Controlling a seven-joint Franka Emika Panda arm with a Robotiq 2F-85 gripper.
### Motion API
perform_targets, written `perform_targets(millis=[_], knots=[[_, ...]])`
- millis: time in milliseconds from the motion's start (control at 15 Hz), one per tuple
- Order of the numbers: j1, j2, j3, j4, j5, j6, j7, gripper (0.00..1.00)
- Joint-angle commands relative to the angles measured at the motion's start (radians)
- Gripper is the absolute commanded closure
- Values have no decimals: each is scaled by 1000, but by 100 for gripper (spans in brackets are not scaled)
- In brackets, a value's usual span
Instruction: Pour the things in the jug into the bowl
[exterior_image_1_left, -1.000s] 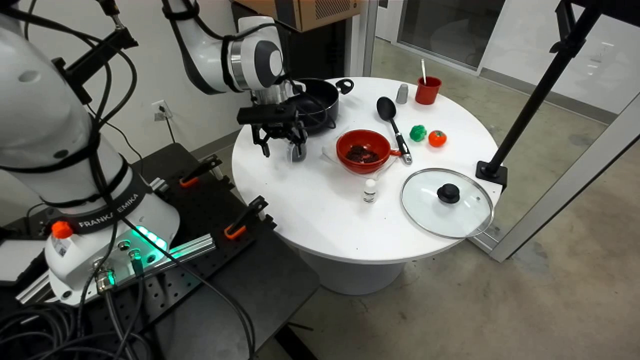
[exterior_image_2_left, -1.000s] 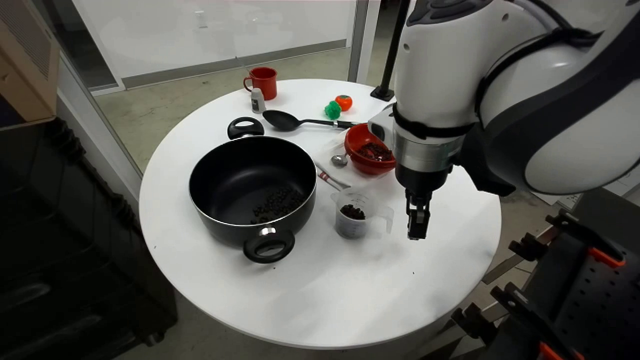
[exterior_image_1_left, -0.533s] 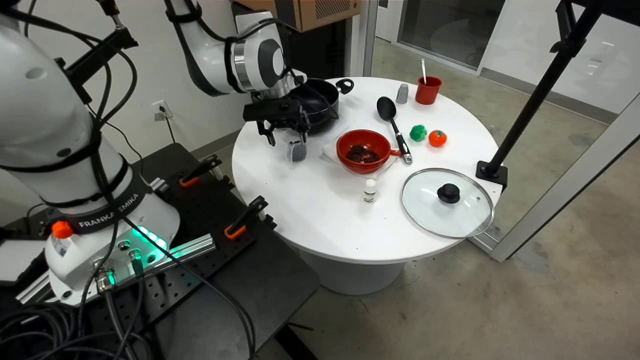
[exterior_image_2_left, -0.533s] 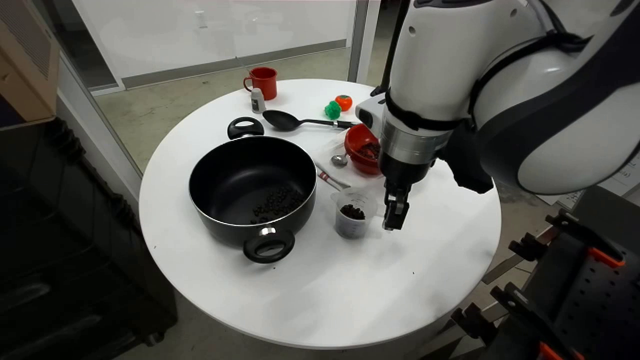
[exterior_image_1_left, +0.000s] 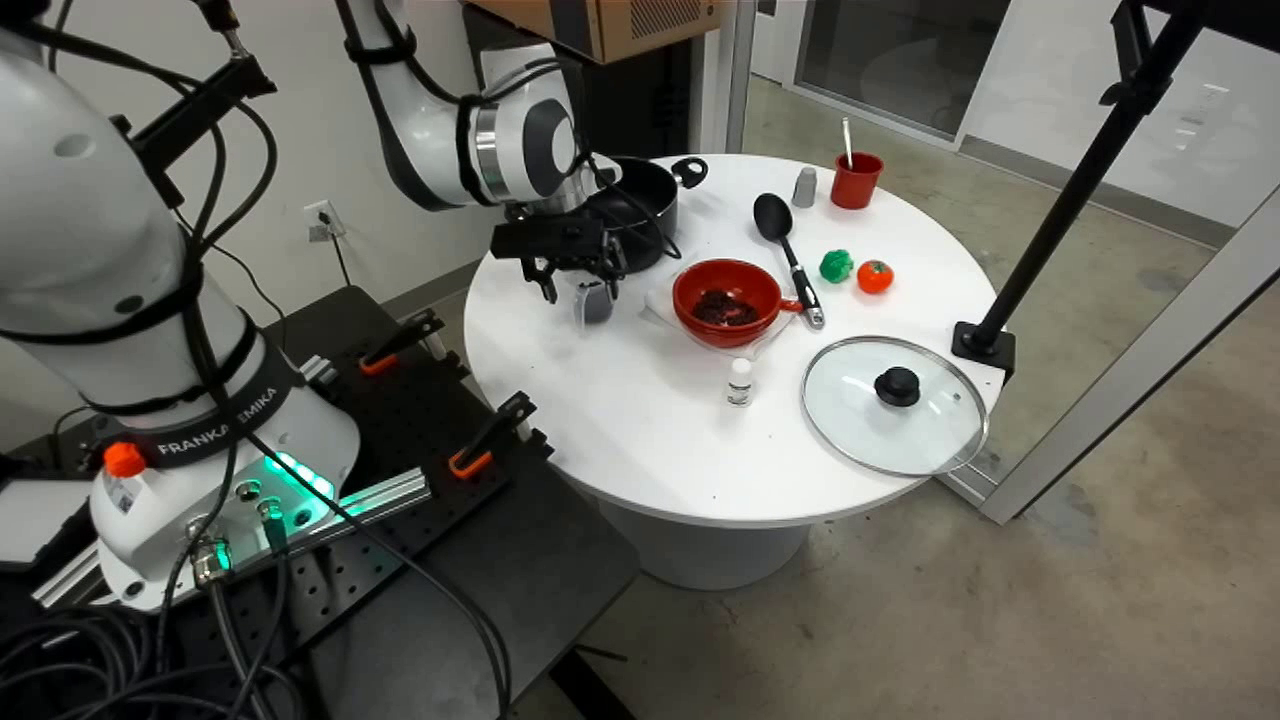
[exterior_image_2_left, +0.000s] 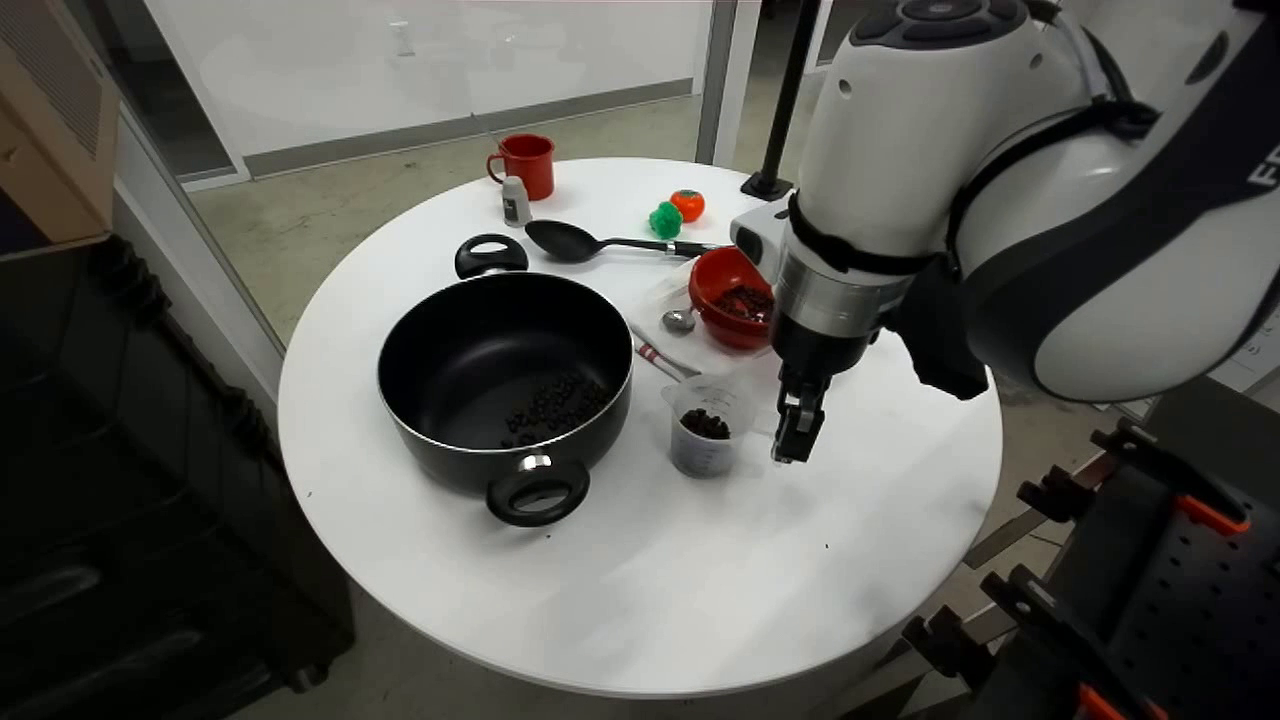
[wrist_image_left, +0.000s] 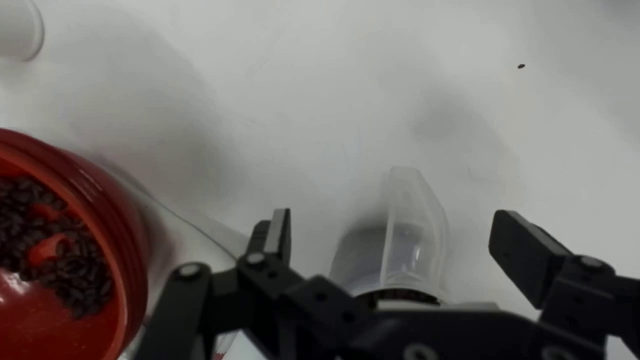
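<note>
Greyish, probably plastic, light and stiff

Find the jug (exterior_image_2_left: 700, 458) upright, in from the robot-side edge of the counter (exterior_image_1_left: 650, 440), near the red bowl (exterior_image_1_left: 728, 272). Expect slick sides and loose dark pieces (exterior_image_2_left: 705, 424) shifting when tipped. See the pincer (wrist_image_left: 395, 225) spread, gripping nothing, either side of the handle (wrist_image_left: 412, 210); take hold there.

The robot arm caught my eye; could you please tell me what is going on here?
A black two-fingered robot hand is open, gripping nothing; in the wrist view, the handle of a translucent plastic jug shows between its fingers. The jug stands upright with dark bean-like pieces inside; similar pieces lie in the round red bowl. Grasping, then pouring, probably comes next.
</note>
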Motion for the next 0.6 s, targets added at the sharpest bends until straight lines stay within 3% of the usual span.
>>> perform_targets(millis=[0,67,200,533], knots=[[29,40,-21,5,2,70,41,4],[33,47,-23,6,4,82,46,28],[36,58,-21,7,5,97,53,30],[46,72,-27,8,8,107,57,67]])
